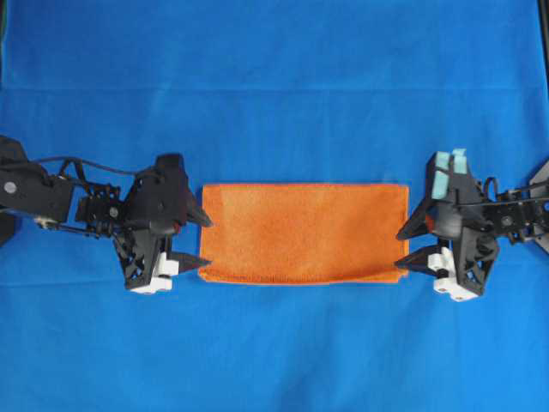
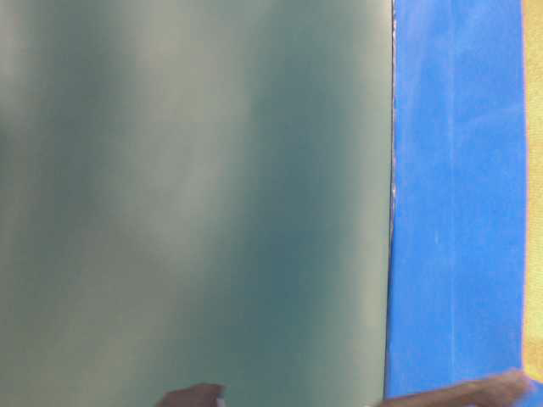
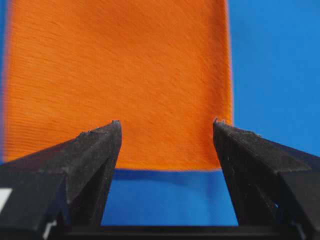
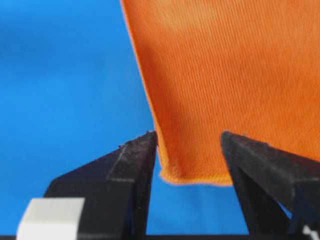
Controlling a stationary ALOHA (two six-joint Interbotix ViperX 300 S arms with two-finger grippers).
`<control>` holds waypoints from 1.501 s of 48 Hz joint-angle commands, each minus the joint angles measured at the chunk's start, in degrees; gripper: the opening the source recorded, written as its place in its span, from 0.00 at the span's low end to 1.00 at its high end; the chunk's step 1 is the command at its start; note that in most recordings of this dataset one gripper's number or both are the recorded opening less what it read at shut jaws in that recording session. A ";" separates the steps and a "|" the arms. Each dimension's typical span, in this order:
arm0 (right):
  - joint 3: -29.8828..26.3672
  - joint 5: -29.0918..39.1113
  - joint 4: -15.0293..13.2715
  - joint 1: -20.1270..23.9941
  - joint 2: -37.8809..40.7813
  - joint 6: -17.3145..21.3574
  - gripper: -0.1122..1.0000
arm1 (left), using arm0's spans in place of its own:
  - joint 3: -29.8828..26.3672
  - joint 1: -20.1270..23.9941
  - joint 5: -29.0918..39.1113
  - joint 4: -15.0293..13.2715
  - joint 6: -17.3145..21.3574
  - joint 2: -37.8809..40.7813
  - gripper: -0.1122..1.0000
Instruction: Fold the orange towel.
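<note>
On the blue worktop (image 1: 274,360), the orange towel (image 1: 302,233) lies flat as a long rectangle, seemingly folded once. Beside its short ends, left gripper (image 1: 204,240) and right gripper (image 1: 401,250) wait, jaws open, empty; another fold probably remains.

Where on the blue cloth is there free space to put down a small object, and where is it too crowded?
Bare blue cloth spans the whole band beyond the orange towel, and another wide band lies below its lower edge. It is crowded along the middle row: the left gripper sits open at the towel's left end, the right gripper open at its right end.
</note>
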 commanded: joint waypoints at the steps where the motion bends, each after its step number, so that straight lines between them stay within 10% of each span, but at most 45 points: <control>1: -0.26 0.44 -1.58 -2.46 -2.20 0.00 0.63 | -0.44 2.11 -0.09 0.09 0.18 -2.37 0.69; 21: 0.09 3.52 -7.56 -12.48 2.29 0.00 0.63 | -1.67 8.61 -0.09 0.09 5.71 1.67 0.69; 59: 0.18 -3.87 -7.82 -15.38 15.03 0.00 0.61 | -3.60 11.60 -0.79 0.09 7.03 11.95 0.67; 65: 0.09 -3.78 -8.00 -15.47 15.03 -0.18 0.50 | -3.87 11.60 1.85 0.09 7.03 12.04 0.55; 72: 0.35 -4.13 -8.70 -15.47 14.85 -0.18 0.14 | -4.48 11.60 5.45 0.09 7.03 12.13 0.25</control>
